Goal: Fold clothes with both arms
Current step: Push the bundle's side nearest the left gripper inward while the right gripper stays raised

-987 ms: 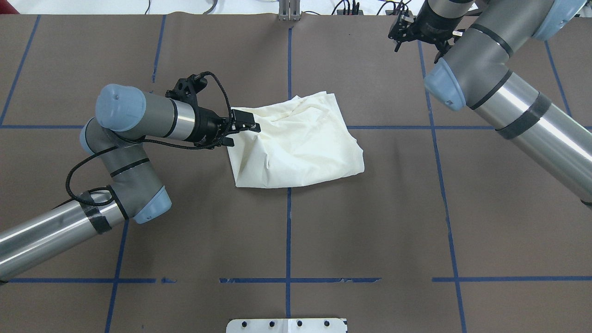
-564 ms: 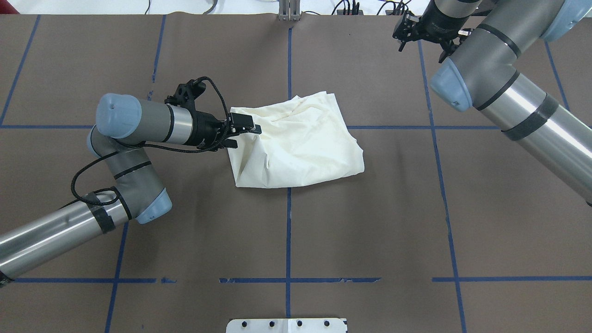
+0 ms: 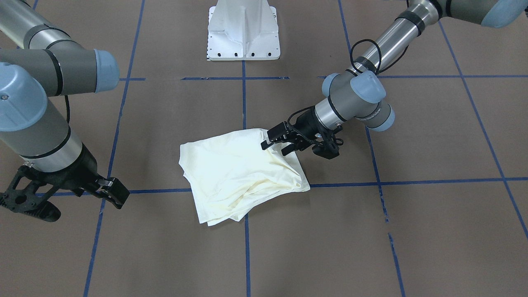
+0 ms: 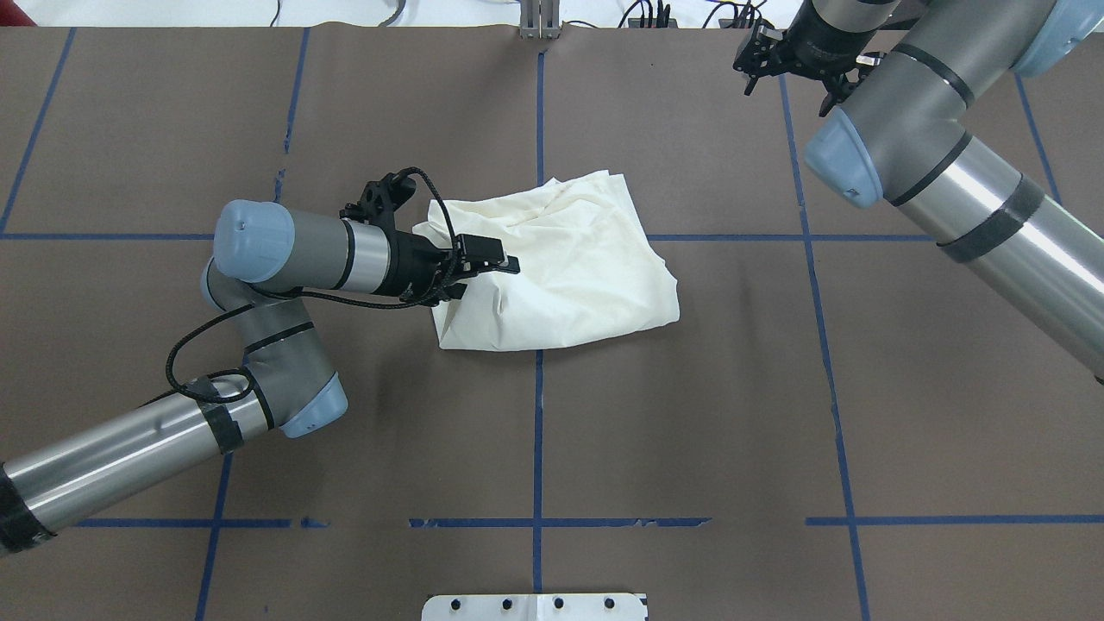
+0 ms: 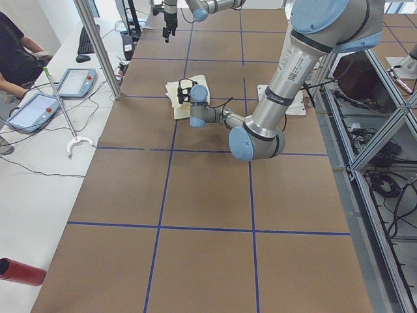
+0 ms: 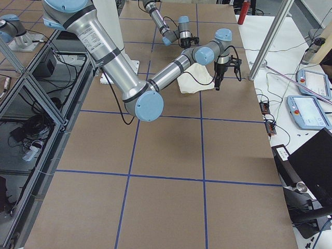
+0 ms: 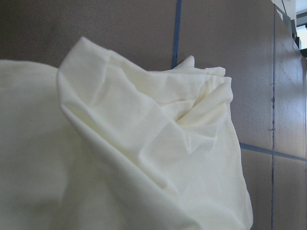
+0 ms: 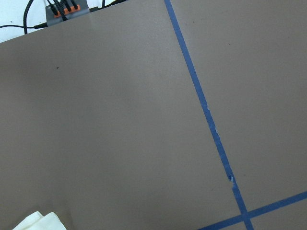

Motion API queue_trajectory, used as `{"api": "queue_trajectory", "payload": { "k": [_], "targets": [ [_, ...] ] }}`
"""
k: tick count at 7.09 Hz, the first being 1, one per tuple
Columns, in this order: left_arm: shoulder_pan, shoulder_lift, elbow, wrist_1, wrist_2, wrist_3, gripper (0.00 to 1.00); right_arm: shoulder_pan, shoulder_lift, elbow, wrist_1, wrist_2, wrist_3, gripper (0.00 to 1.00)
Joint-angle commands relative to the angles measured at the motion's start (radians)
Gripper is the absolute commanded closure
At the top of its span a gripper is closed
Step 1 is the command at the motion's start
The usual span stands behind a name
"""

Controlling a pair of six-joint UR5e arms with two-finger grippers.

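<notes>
While the left gripper [image 4: 486, 276] sits at the left edge of the shirt [image 4: 569, 267], the step in hand looks like taking that edge for another fold.

Shirt: a rough packet, already doubled, plain side up with no print showing. It lies on the worktop [image 4: 690, 431] about midway between the left and right edges, nearer the far edge than the robot's edge, across the centre tape line [image 4: 538, 414]. In the front view, stacked layers show along its far side.

Left jaws: apart, both fingers over the cloth. No cloth is pinched. The left wrist view is filled with raised, creased cloth and shows no fingers.

Right gripper [image 3: 117, 193]: over bare worktop near the far edge, toward the right corner, well apart from the shirt. Jaw width: fully open.

Judgement, how to do it well:
- Take only the layers meant to fold, since a deep bite would likely drag the whole packet.
- Close fully before lifting, because thin cloth can slip from a partial bite.
- Carry the edge low and straight toward the right edge so the packet beneath does not slide.
- Let go only once the edge lies flat and flush.
- One arm alone will probably skew the fold, so bring the right gripper in to pin or take the matching corner.
</notes>
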Motion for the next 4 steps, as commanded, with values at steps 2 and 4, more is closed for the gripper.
{"api": "queue_trajectory", "payload": {
  "k": [2, 4],
  "targets": [
    [0.053, -0.014, -0.003, 0.004, 0.018, -0.020, 0.00, 0.001, -0.005, 0.000, 0.000, -0.003, 0.001, 0.00],
    [0.097, 0.002, -0.059, 0.022, 0.009, -0.075, 0.00, 0.001, -0.014, 0.000, 0.000, -0.003, 0.001, 0.00]
  ]
}}
